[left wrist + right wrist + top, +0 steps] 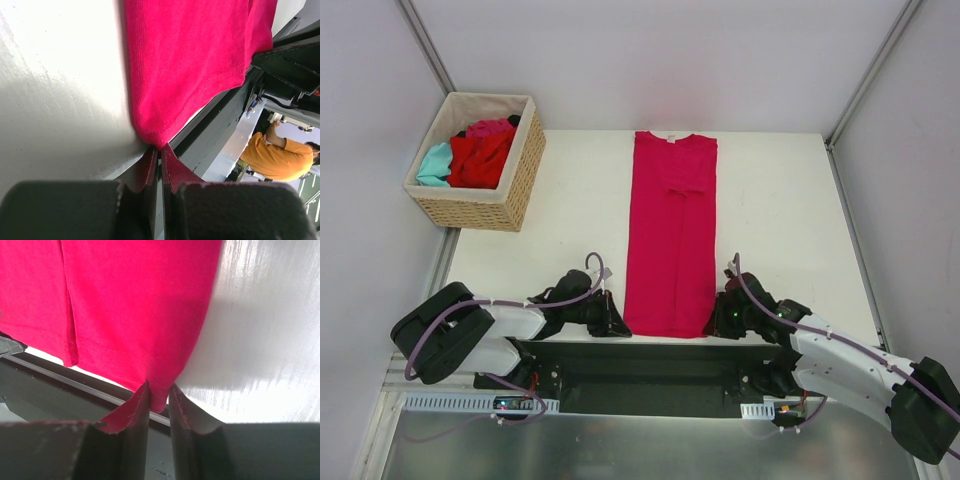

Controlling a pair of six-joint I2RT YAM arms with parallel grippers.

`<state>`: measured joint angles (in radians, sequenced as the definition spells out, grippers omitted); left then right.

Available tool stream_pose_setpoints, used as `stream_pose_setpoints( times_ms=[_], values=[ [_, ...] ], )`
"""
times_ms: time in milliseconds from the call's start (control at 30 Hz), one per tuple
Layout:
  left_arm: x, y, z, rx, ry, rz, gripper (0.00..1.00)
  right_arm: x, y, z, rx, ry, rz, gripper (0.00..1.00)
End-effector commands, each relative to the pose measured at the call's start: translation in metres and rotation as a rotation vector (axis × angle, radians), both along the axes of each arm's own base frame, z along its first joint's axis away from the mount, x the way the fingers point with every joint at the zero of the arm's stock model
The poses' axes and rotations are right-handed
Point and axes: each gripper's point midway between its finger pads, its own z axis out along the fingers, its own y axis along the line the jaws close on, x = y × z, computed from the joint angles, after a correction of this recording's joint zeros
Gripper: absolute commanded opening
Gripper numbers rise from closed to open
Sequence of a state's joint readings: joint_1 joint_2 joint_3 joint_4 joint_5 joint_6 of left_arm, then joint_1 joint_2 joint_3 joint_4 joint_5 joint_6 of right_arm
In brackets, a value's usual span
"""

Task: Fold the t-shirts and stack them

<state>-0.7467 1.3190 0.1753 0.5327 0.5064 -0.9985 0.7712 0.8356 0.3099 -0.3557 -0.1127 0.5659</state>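
A magenta-pink t-shirt (670,230) lies flat on the white table (780,200), folded into a long narrow strip with its collar at the far end. My left gripper (618,325) is at its near left corner. In the left wrist view the jaws (161,147) are pinched on the corner of the shirt (185,60). My right gripper (713,325) is at the near right corner, and its jaws (159,390) hold the hem corner of the shirt (135,300) between them. Red (480,160), teal (435,165) and pink (490,127) t-shirts lie crumpled in the basket.
A tan wicker basket (480,205) stands at the far left corner of the table. White walls close in the back and sides. The black base rail (640,365) runs along the near table edge. A person in an orange shirt (280,155) shows beyond it.
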Motion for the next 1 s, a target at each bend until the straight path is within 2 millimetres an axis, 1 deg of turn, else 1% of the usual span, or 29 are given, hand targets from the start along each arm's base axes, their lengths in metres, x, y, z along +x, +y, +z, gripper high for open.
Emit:
stream_pose_setpoints(
  times_ms=[0, 33, 100, 233, 267, 300, 333, 367, 400, 500, 533, 567, 600, 633, 667, 733, 767, 833, 867, 933, 967],
  values=[
    [-0.001, 0.012, -0.018, 0.096, -0.009, 0.007, 0.0, -0.004, -0.004, -0.002, -0.022, 0.014, -0.001, 0.18],
    [-0.002, 0.013, -0.019, 0.1, -0.005, 0.005, 0.0, -0.004, -0.004, -0.002, -0.025, 0.013, -0.001, 0.09],
    [-0.001, 0.012, -0.017, 0.097, -0.012, 0.004, 0.0, -0.003, -0.006, -0.002, -0.037, 0.014, 0.0, 0.01],
    [0.004, 0.009, -0.009, 0.096, -0.035, -0.008, 0.0, 0.002, -0.002, 0.004, -0.04, -0.009, 0.022, 0.01],
    [0.006, 0.007, -0.004, 0.087, -0.051, -0.016, 0.0, 0.004, -0.001, 0.007, -0.039, -0.019, 0.028, 0.01],
    [0.012, 0.003, 0.003, 0.077, -0.071, -0.015, 0.0, 0.009, 0.004, 0.017, -0.029, -0.047, 0.04, 0.01],
    [0.012, 0.003, 0.006, 0.085, -0.073, -0.02, 0.0, 0.012, 0.006, 0.021, -0.028, -0.06, 0.046, 0.01],
    [0.019, -0.002, 0.015, 0.079, -0.104, -0.025, 0.0, 0.014, 0.006, 0.024, -0.036, -0.071, 0.05, 0.01],
    [0.022, -0.003, 0.019, 0.078, -0.118, -0.028, 0.0, 0.018, 0.011, 0.033, -0.03, -0.097, 0.066, 0.01],
    [0.033, -0.01, 0.038, 0.072, -0.167, -0.035, 0.0, 0.026, 0.012, 0.042, -0.05, -0.127, 0.077, 0.01],
    [0.035, -0.012, 0.042, 0.068, -0.179, -0.039, 0.0, 0.03, 0.016, 0.049, -0.04, -0.147, 0.082, 0.01],
    [0.041, -0.016, 0.05, 0.063, -0.198, -0.04, 0.0, 0.034, 0.016, 0.052, -0.046, -0.159, 0.079, 0.01],
    [0.043, -0.017, 0.053, 0.061, -0.206, -0.039, 0.0, 0.036, 0.016, 0.054, -0.054, -0.165, 0.078, 0.01],
    [0.045, -0.019, 0.057, 0.057, -0.214, -0.041, 0.0, 0.042, 0.02, 0.063, -0.047, -0.188, 0.082, 0.01],
    [0.049, -0.023, 0.064, 0.047, -0.23, -0.04, 0.0, 0.043, 0.021, 0.066, -0.048, -0.194, 0.088, 0.01],
    [0.054, -0.025, 0.07, 0.045, -0.244, -0.041, 0.0, 0.053, 0.018, 0.071, -0.087, -0.229, 0.077, 0.01],
    [0.059, -0.028, 0.079, 0.035, -0.265, -0.041, 0.0, 0.06, 0.017, 0.078, -0.097, -0.251, 0.07, 0.01],
    [0.066, -0.028, 0.083, 0.045, -0.275, -0.038, 0.0, 0.067, 0.016, 0.083, -0.12, -0.27, 0.062, 0.01],
    [0.071, -0.031, 0.092, 0.038, -0.298, -0.039, 0.0, 0.075, 0.014, 0.09, -0.128, -0.294, 0.052, 0.01],
    [0.082, -0.026, 0.097, 0.053, -0.309, -0.018, 0.0, 0.083, 0.01, 0.095, -0.137, -0.307, 0.032, 0.01],
    [0.09, -0.027, 0.105, 0.051, -0.333, -0.011, 0.0, 0.092, 0.006, 0.099, -0.144, -0.319, 0.018, 0.01]
  ],
)
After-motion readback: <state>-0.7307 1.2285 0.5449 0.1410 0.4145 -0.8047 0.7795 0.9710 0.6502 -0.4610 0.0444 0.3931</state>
